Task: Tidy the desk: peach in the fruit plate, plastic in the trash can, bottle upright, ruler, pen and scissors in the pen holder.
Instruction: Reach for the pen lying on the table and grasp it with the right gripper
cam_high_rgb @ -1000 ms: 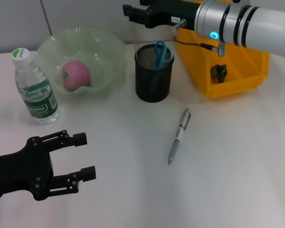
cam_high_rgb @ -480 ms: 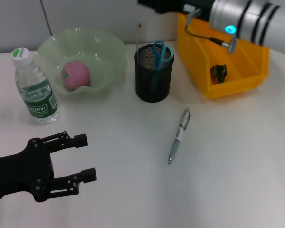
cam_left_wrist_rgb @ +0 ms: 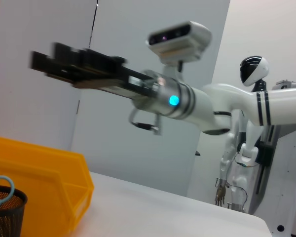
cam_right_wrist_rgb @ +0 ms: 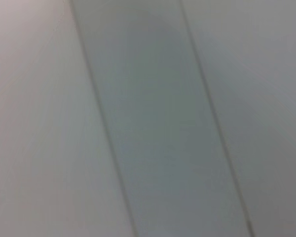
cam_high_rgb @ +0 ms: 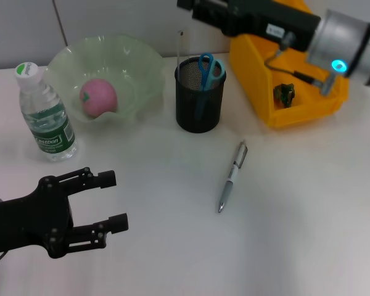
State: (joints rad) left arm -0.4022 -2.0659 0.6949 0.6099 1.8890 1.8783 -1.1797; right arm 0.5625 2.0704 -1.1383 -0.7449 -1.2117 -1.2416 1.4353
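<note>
Ballpoint pen lying loose at 5 o'clock from mesh pen holder. Probably light, stiff, slick; best pinched mid-barrel, across its width. Left gripper hovering at 8 o'clock, spread, empty. Right gripper raised at 12; grip unreadable.

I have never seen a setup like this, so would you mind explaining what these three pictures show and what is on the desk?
It is a two-armed robot tidying a white desk. The head camera looks down on the work; the other two sit on the wrists. The left gripper hovers open and empty, near the front. The right gripper is raised at the back, beyond the pen holder holding scissors. A peach lies in the fruit plate, a bottle stands upright, and a pen lies loose. The right wrist view shows only a blank wall.
</note>
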